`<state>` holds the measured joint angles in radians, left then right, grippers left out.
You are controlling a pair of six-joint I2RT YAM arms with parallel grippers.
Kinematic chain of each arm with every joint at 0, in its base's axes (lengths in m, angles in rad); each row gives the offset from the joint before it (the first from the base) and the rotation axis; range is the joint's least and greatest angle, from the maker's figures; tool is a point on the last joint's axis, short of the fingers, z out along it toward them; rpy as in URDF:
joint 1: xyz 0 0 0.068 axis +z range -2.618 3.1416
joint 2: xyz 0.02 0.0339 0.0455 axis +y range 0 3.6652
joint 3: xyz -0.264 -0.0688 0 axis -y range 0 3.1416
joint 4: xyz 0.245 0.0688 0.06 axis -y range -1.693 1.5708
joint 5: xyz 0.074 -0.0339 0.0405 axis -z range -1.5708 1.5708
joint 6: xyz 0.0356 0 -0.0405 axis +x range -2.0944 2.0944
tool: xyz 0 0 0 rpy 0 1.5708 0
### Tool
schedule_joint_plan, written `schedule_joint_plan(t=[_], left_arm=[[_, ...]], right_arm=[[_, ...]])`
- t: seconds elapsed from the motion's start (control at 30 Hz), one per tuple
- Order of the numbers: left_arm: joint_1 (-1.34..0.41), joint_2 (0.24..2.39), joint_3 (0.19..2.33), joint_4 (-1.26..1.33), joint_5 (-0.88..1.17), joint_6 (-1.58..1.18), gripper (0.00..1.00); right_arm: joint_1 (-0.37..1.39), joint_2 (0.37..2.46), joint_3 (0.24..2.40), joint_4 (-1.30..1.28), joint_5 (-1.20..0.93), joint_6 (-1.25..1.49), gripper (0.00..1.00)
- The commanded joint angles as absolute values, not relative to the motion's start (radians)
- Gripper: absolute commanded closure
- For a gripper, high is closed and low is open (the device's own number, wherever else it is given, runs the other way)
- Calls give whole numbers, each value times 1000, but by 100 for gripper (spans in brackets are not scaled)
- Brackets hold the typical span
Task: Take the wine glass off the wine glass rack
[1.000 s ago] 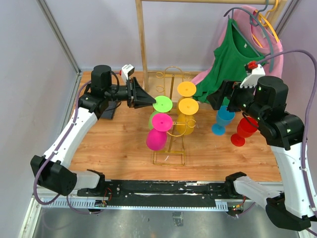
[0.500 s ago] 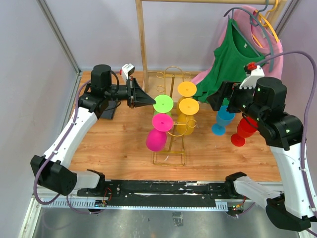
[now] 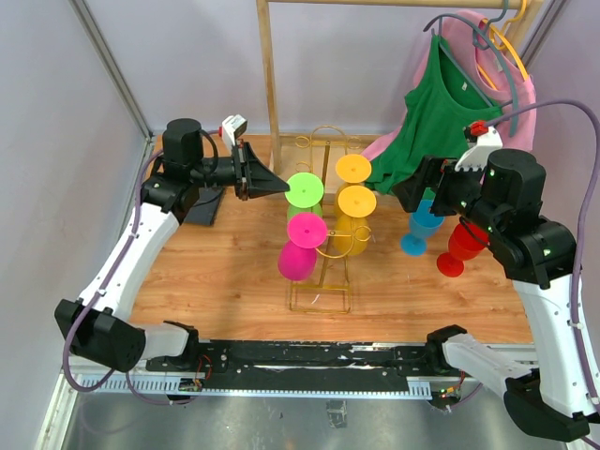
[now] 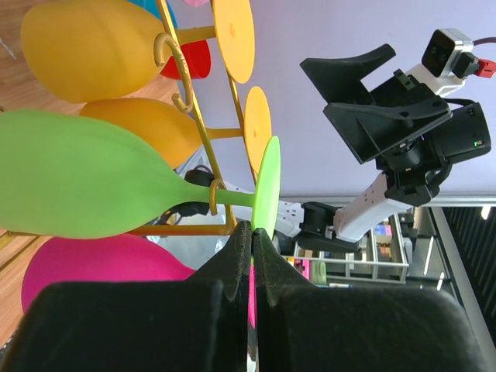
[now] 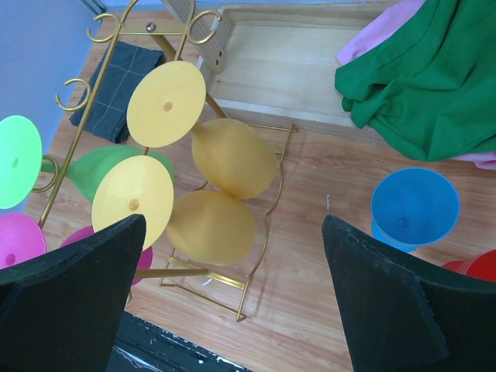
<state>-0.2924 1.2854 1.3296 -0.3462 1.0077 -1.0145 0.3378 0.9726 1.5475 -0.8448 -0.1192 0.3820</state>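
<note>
The gold wire rack [image 3: 321, 298] stands mid-table and holds several glasses hung upside down. My left gripper [image 3: 281, 187] is shut on the rim of the green wine glass's foot [image 3: 305, 189]. In the left wrist view the gripper [image 4: 253, 232] pinches the foot's edge, the stem rests in a gold hook, and the green bowl [image 4: 77, 182] points away. My right gripper [image 3: 412, 187] is open and empty, hovering right of the rack. In its wrist view the gripper [image 5: 232, 232] is wide open above the rack [image 5: 267, 225], and the green glass [image 5: 15, 159] shows at the left.
A pink glass [image 3: 298, 258] and two yellow glasses [image 3: 354, 169] hang on the rack. A blue glass [image 3: 419, 230] and a red glass [image 3: 461, 246] stand on the table at the right. A wooden clothes rail [image 3: 269, 75] with a green shirt [image 3: 441, 103] stands behind. A dark cloth [image 3: 202, 206] lies left.
My left arm has drawn back and up a little, and the green glass's foot has shifted slightly up and left with it. The right arm has barely moved.
</note>
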Motion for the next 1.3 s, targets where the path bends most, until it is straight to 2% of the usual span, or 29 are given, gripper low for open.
schedule_joint_plan(t=[0.0, 0.77, 1.03, 1.13, 1.27], left_arm=[[-276, 1255, 1356, -365, 1042, -1000, 100], [-213, 1186, 1304, -415, 1064, -970, 100], [-35, 1189, 1294, -353, 1169, -965, 100], [59, 1221, 1368, -386, 1220, -888, 100], [122, 1330, 1592, -518, 1247, -662, 100]], right_arm=[[356, 962, 1545, -856, -103, 374, 1], [356, 985, 1537, -838, -117, 366, 1], [355, 993, 1540, -833, -126, 364, 1], [355, 1004, 1551, -833, -129, 357, 1], [356, 1033, 1579, -831, -140, 347, 1]])
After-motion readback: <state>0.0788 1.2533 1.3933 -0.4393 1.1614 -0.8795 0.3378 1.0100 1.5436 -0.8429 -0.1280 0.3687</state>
